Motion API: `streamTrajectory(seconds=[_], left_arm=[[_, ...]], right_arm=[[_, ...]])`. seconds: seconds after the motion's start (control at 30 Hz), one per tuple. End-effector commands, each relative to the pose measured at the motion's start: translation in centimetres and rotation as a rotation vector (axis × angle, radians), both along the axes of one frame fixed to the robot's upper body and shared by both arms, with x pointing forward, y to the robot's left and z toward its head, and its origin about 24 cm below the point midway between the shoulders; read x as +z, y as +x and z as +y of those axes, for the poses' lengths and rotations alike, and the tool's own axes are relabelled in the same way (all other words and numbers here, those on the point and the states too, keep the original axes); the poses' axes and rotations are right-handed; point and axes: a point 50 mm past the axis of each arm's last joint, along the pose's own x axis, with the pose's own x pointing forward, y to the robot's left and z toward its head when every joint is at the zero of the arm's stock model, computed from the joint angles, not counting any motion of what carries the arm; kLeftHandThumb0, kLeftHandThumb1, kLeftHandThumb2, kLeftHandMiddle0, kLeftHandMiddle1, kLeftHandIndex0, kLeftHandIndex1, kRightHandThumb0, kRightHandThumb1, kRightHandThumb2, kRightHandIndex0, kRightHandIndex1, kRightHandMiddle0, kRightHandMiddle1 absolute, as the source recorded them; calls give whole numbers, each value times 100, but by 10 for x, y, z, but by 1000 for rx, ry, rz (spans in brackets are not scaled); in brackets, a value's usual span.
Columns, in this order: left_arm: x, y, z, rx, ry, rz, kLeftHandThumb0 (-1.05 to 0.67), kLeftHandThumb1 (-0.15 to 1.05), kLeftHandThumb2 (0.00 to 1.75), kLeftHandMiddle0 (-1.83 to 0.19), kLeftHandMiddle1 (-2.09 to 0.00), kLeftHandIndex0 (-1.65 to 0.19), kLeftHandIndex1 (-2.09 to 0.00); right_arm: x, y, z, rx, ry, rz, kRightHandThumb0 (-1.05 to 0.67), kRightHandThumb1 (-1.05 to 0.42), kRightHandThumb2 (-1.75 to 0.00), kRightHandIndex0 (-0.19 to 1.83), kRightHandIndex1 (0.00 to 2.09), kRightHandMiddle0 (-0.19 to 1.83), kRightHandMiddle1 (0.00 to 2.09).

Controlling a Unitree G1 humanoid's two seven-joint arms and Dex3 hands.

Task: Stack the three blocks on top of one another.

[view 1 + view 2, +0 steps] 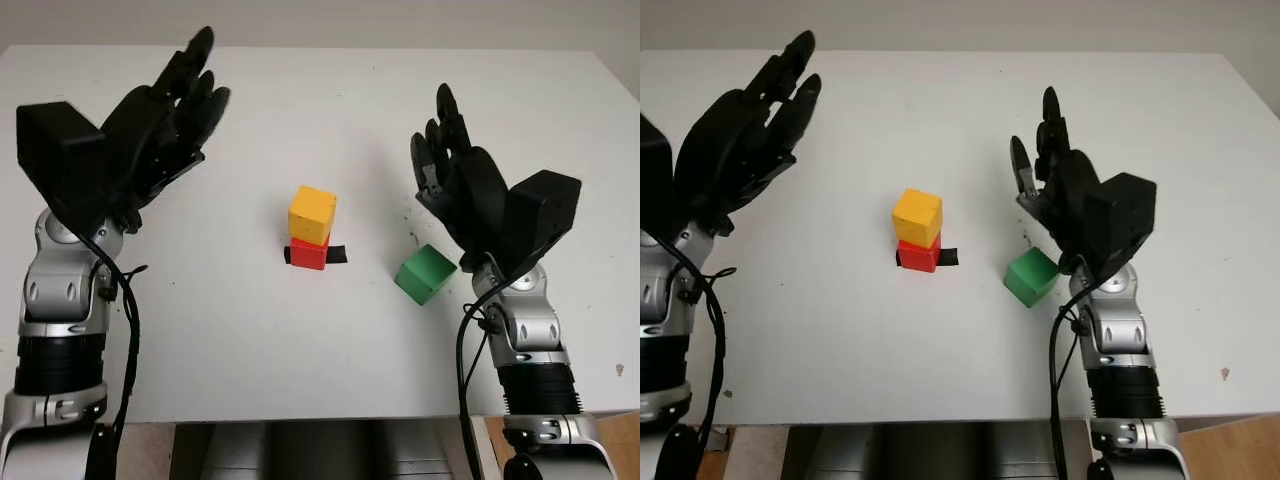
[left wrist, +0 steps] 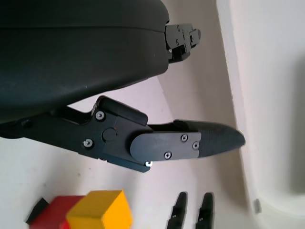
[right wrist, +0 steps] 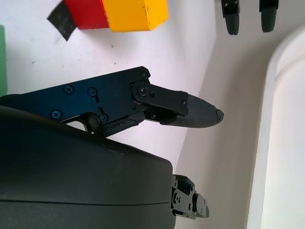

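You're looking at two matte black three-finger hands, the left hand [image 1: 165,105] over at ten o'clock and the right hand [image 1: 455,180] at two o'clock, each with a boxy black wrist block. Behind them run ribbed silver-and-black forearms trailing looped black cables. Up close, your finger [image 2: 188,143] links show small silver screws.

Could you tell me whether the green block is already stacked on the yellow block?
No, the green block sits on the table, apart from the yellow block.
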Motion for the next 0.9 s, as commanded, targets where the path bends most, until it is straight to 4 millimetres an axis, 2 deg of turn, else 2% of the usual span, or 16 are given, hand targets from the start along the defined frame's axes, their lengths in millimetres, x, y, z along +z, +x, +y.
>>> streamTrajectory(seconds=[0.0, 0.13, 0.3, 0.37, 0.43, 0.6, 0.73, 0.87], left_arm=[[-4, -6, 1, 9, -57, -19, -78, 105, 39, 19, 0, 19, -1], [-19, -17, 4, 31, -69, -20, -79, 105, 41, 19, 0, 19, 0], [-38, -26, 6, 71, -91, -9, -78, 105, 47, 19, 0, 19, 0], [-47, -29, 5, 83, -113, 5, -77, 105, 49, 19, 0, 19, 0], [-55, -31, 5, 88, -128, 29, -78, 105, 49, 19, 0, 19, 0], [-66, -34, 4, 89, -151, 55, -78, 105, 47, 19, 0, 19, 0], [-70, -34, 3, 94, -172, 65, -77, 105, 47, 19, 0, 19, 0], [-72, -34, 2, 110, -172, 67, -77, 105, 46, 19, 0, 19, 0]], right_arm=[[18, 0, -5, 23, -33, -47, -63, -105, -59, -19, 0, -19, 0], [32, 0, -16, 31, -161, -86, -63, -105, -49, -12, 4, -12, 4], [47, -3, -29, 59, -263, -80, -70, -105, -27, 0, 10, 0, 10], [54, -6, -33, 109, -290, -69, -65, -103, -13, 2, 10, 2, 9], [61, -10, -38, 151, -355, -65, -58, -98, -7, 5, 11, 4, 10], [78, -27, -46, 171, -663, -115, -56, -84, -4, 28, 16, 27, 11], [89, -41, -42, 190, -924, -163, -52, -75, -4, 42, 15, 44, 9], [93, -55, -39, 216, -1094, -191, -47, -72, -4, 47, 13, 50, 8]])
